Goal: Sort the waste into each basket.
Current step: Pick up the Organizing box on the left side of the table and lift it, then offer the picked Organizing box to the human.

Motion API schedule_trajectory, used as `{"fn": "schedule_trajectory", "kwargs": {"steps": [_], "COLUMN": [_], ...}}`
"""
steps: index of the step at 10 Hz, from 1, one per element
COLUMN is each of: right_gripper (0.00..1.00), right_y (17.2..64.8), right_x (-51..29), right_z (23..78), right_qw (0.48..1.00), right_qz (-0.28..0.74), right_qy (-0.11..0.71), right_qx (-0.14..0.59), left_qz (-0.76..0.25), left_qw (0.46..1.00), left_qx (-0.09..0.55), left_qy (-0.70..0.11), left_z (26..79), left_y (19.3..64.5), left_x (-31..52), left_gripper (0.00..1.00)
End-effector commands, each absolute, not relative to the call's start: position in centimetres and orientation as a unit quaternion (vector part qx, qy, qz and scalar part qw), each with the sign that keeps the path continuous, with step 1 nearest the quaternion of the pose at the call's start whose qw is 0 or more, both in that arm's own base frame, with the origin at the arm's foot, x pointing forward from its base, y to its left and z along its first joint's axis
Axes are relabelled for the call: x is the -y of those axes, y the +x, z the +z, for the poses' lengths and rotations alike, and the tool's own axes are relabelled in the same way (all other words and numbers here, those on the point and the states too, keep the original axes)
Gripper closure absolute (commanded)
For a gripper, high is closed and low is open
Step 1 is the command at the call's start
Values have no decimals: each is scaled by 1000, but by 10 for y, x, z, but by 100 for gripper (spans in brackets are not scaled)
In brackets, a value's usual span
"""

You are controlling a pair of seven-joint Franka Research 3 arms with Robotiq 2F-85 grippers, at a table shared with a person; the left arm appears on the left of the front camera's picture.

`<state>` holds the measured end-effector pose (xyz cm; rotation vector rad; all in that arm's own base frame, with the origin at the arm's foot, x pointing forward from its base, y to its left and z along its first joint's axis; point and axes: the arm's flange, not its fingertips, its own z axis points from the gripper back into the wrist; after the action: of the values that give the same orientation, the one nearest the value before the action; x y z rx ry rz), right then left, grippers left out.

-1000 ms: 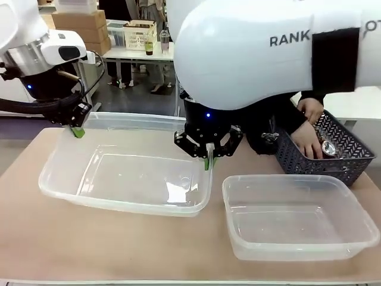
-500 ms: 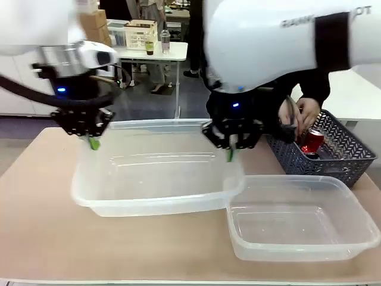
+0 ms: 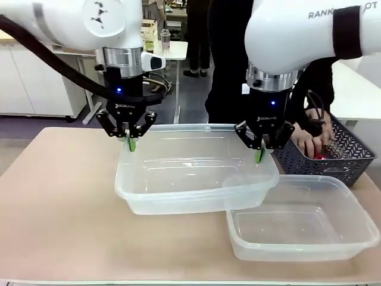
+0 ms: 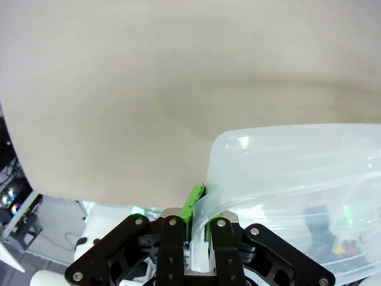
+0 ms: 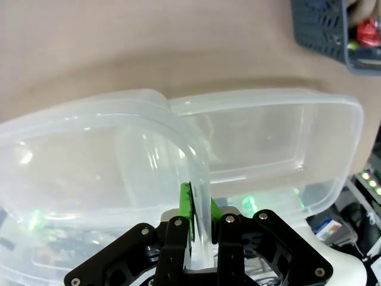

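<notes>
— Fingers first: both pairs are pinched narrow on one clear tub (image 3: 190, 179). The left fingers (image 3: 131, 145) have its left short end and the right fingers (image 3: 259, 156) its right short end.

— Agreed. From the left wrist we see the rolled rim running between the green pads (image 4: 192, 204), and the right wrist shows the same grip. Where does the tub sit?

— It looks raised off the surface (image 3: 59, 208), and its right corner overlaps the rim of the second tub (image 3: 292, 229), which lies flat. We cannot tell whether the two touch.

— How do we expect it to handle?

— We judge it light, since it is empty and thin-walled. It is also bendy and slick. The wall bows in the wrist views, so a hold on one side would probably let it twist or sag.

— So the rim is the place to grip?

— We think so. The rolled edge looks like the stiffest part, and it gives the pads a lip to bite on. With a hold at each short end, as we have now, the load is shared. The risk is smooth plastic sliding out of the pads if our two arms drift apart or together.

— And the waste itself?

— A red can (image 5: 369, 30) lies in the lattice basket (image 3: 333, 167) at the far right, under the person's hands (image 3: 308, 143). Both clear tubs look bare.
</notes>
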<state>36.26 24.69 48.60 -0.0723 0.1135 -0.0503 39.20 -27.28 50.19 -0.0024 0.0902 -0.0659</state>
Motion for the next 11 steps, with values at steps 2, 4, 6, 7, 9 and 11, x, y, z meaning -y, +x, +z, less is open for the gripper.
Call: {"fn": "schedule_trajectory", "kwargs": {"steps": [2, 4, 6, 7, 9, 11], "right_gripper": [95, 95, 95, 95, 95, 95], "right_y": [355, 361, 361, 361, 361, 361], "right_x": [-237, -230, -230, -230, -230, -230], "right_z": [485, 484, 484, 484, 484, 484], "right_qw": [998, 998, 998, 998, 998, 998], "right_qz": [-5, -19, -19, -19, -19, -19], "right_qy": [39, -16, -16, -16, -16, -16], "right_qx": [-45, -57, -57, -57, -57, -57], "left_qz": [-19, -1, -33, -33, -33, -33], "left_qw": [997, 995, 996, 996, 996, 996], "left_qx": [-78, -96, -77, -77, -77, -77], "left_qy": [-23, -33, -11, -11, -11, -11], "left_z": [502, 491, 491, 491, 491, 491], "left_y": [419, 444, 427, 427, 427, 427], "left_x": [300, 295, 283, 283, 283, 283], "left_gripper": [94, 94, 94, 94, 94, 94]}}
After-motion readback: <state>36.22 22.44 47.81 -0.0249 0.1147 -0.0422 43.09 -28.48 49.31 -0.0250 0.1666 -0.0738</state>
